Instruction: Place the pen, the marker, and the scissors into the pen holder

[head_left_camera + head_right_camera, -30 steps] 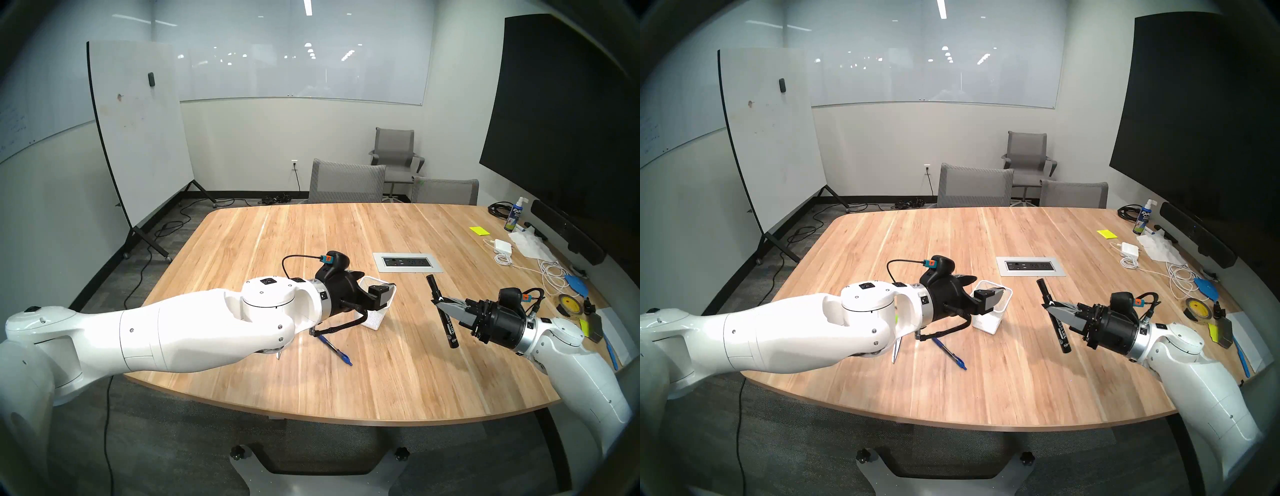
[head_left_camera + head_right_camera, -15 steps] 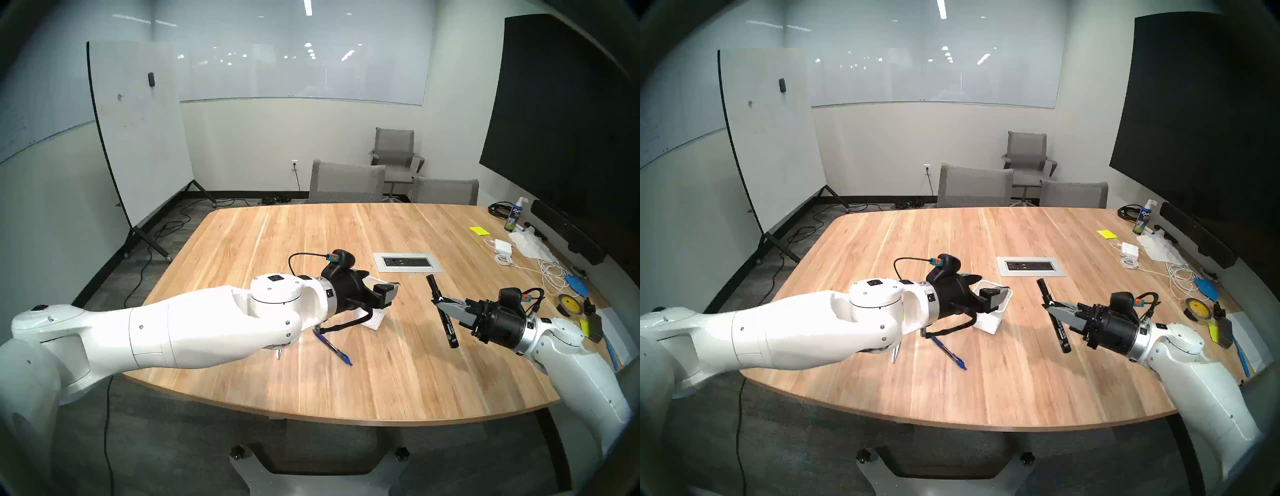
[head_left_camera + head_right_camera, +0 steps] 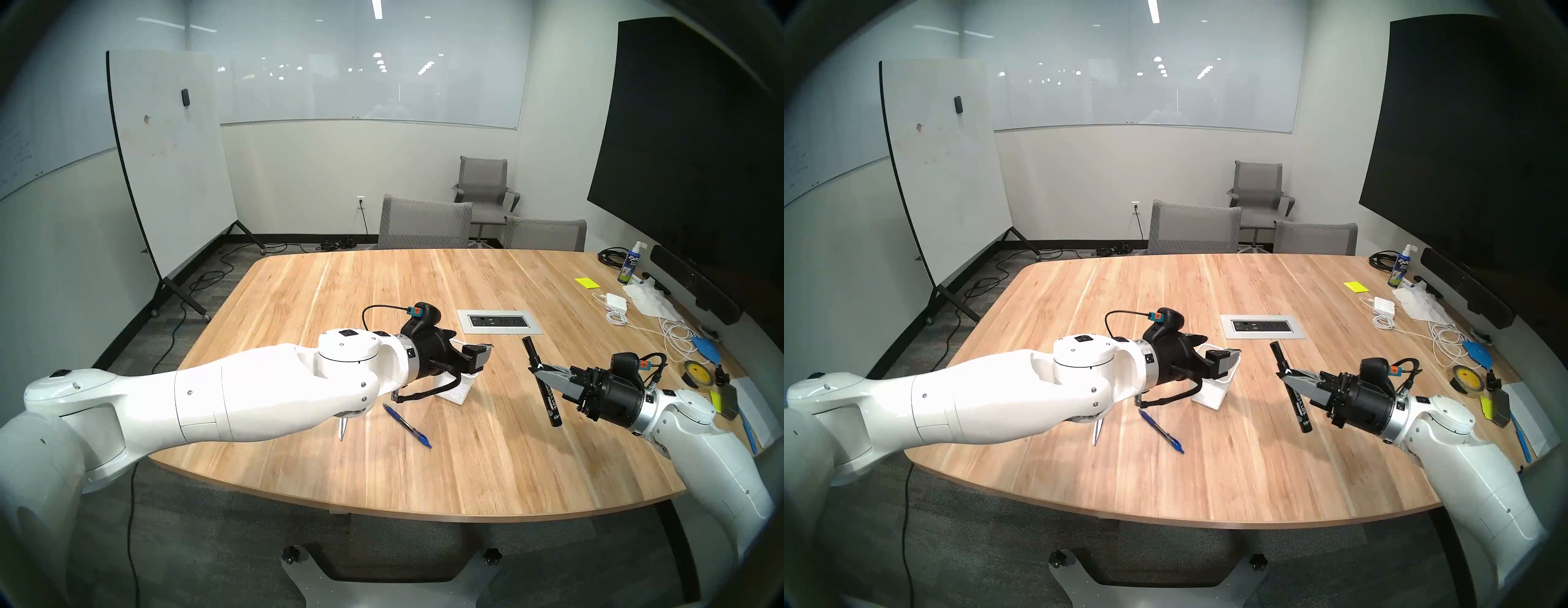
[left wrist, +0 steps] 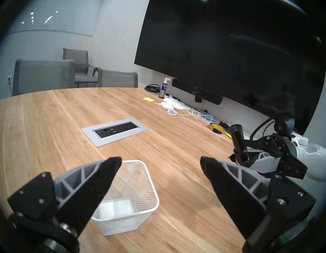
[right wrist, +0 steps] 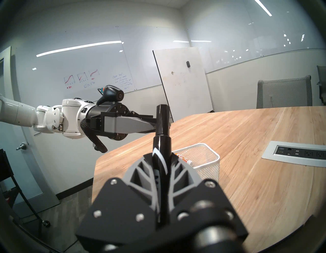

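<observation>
The white mesh pen holder stands upright mid-table. My left gripper hovers open just above its mouth, holding nothing. My right gripper is shut on the black marker, which it holds above the table to the right of the holder. The blue pen lies on the table near the front, below the left wrist. Only the grey blades of the scissors poke out from under the left forearm; their handles are hidden.
A grey power outlet plate is set in the table behind the holder. Along the right edge lie white cables, a tape roll, sticky notes and a spray bottle. Grey chairs stand at the far side.
My left arm has reached farther out over the table and to the right, uncovering the whole pen. The right arm and marker have stayed still.
</observation>
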Motion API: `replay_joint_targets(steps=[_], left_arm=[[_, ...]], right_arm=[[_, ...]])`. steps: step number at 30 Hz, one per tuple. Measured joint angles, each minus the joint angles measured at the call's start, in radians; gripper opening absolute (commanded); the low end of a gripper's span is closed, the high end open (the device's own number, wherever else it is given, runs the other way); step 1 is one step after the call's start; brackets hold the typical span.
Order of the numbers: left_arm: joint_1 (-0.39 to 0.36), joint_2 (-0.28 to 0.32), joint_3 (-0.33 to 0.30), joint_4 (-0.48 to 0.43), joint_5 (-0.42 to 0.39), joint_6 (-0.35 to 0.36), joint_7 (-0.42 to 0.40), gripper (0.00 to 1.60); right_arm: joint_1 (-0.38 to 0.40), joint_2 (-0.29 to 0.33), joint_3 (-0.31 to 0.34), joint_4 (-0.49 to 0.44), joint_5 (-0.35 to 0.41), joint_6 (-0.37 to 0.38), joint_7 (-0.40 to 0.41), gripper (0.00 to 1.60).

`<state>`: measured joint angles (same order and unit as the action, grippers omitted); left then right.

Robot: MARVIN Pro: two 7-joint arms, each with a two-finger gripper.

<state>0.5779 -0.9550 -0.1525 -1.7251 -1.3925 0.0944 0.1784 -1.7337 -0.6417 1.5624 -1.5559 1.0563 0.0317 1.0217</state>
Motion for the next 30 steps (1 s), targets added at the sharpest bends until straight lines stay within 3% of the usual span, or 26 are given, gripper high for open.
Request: replay_joint_targets(steps=[30], left_arm=[[-0.050, -0.124, -0.011, 0.123, -0.016, 0.064, -0.036, 1.60]], right_arm=[[0.000, 0.000, 0.000, 0.000, 0.000, 0.000, 0.001, 0.00]])
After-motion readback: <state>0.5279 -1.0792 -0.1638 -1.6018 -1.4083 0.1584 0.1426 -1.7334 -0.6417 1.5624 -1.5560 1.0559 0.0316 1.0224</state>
